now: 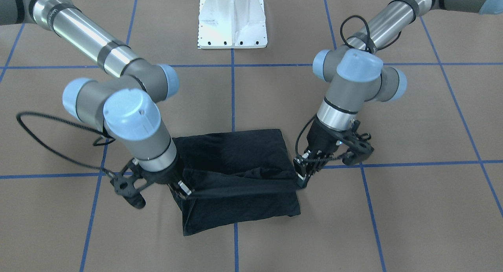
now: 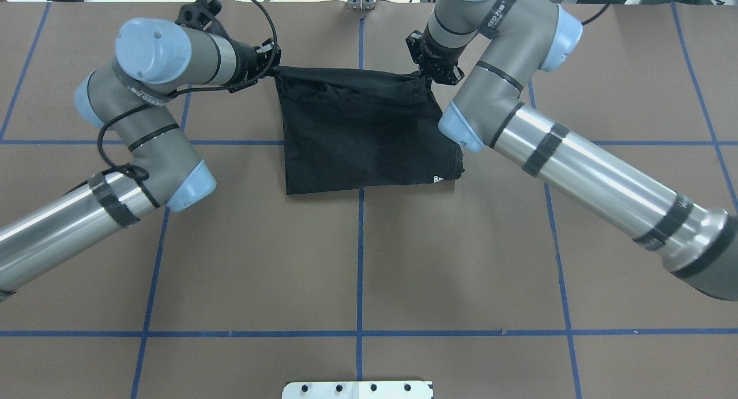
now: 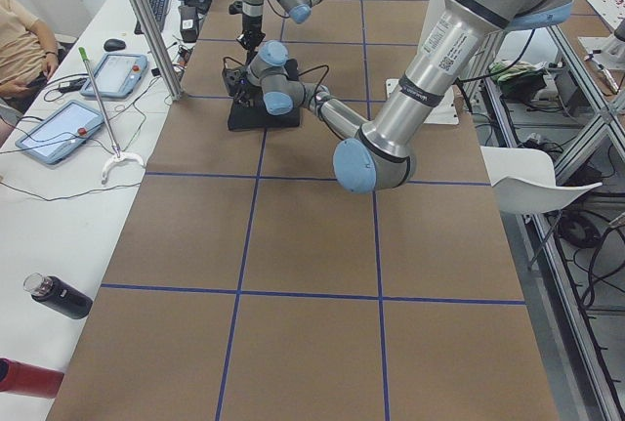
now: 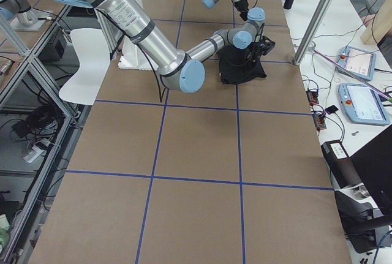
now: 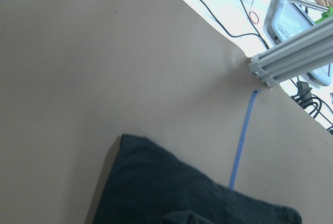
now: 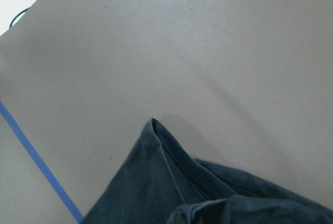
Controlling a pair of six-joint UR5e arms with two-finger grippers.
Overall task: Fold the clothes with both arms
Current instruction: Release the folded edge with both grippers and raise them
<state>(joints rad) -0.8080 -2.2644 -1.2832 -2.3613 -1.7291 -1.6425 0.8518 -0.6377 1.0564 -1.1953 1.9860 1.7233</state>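
Note:
The black T-shirt (image 1: 235, 154) lies folded to a rough rectangle on the brown table, plain side up; a small white print shows at one corner (image 2: 438, 179). Its edge farthest from the robot is lifted and pulled taut between both grippers. My left gripper (image 2: 272, 69) is shut on that edge's left corner, on the view's right in the front-facing view (image 1: 300, 181). My right gripper (image 2: 429, 79) is shut on the other corner (image 1: 185, 191). Both wrist views show shirt cloth (image 5: 182, 193) (image 6: 171, 193) and table, no fingers.
The white pedestal base (image 1: 232, 24) stands at the robot's side of the table. Blue tape lines (image 2: 360, 260) cross the brown surface. An aluminium post (image 5: 291, 52) stands beyond the shirt. A side bench holds tablets (image 3: 59, 133) and bottles (image 3: 59, 296), with a seated person (image 3: 20, 40).

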